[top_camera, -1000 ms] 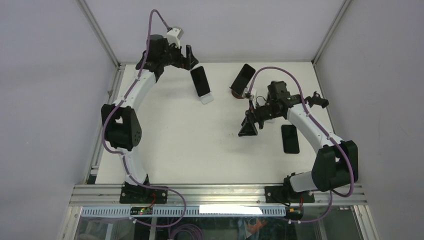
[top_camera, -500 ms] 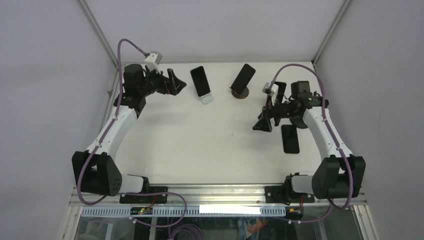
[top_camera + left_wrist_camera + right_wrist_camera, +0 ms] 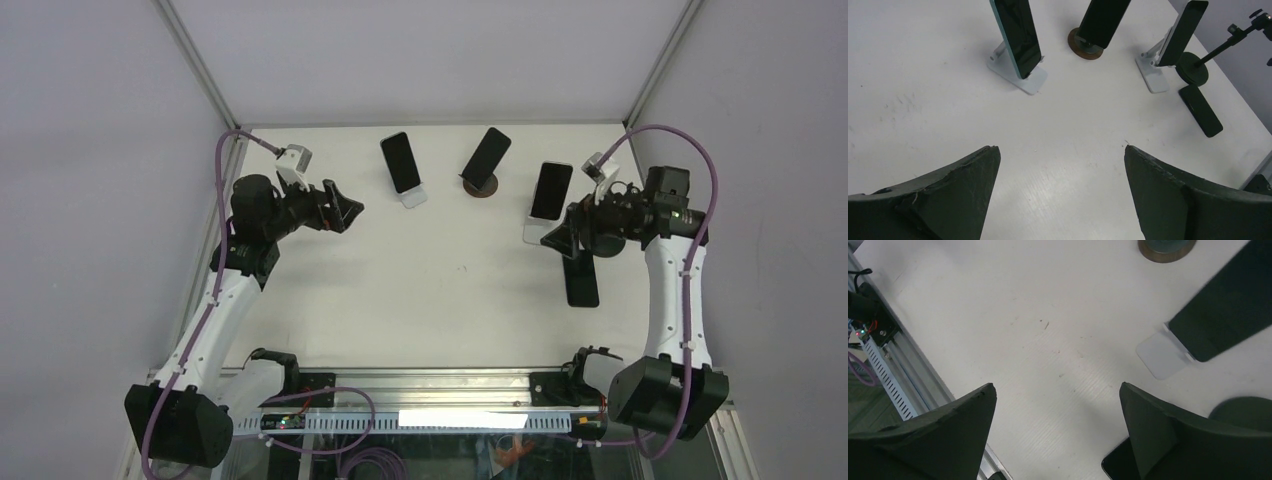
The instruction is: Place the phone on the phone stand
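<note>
Three dark phones lean on stands at the back: one [image 3: 400, 162] on a white stand [image 3: 412, 197], one [image 3: 487, 152] on a brown round stand [image 3: 480, 188], one [image 3: 551, 190] on a white stand [image 3: 533, 233]. A fourth phone [image 3: 581, 279] lies flat on the table at the right. My left gripper [image 3: 345, 208] is open and empty, left of the stands. My right gripper [image 3: 562, 240] is open and empty, high above the table near the flat phone's far end. The left wrist view shows all the phones, the flat one [image 3: 1200, 110] included. The right wrist view shows its corner [image 3: 1118, 465].
A black round base with a thin rod [image 3: 1193, 67] stands right of the right white stand [image 3: 1153, 75], behind the flat phone. The enclosure's grey walls close in the table on three sides. The metal rail [image 3: 430, 385] runs along the near edge.
Both arms have drawn back from the stands: the left gripper moved left and nearer, the right gripper moved right, uncovering the third phone on its white stand. Both stay open.
</note>
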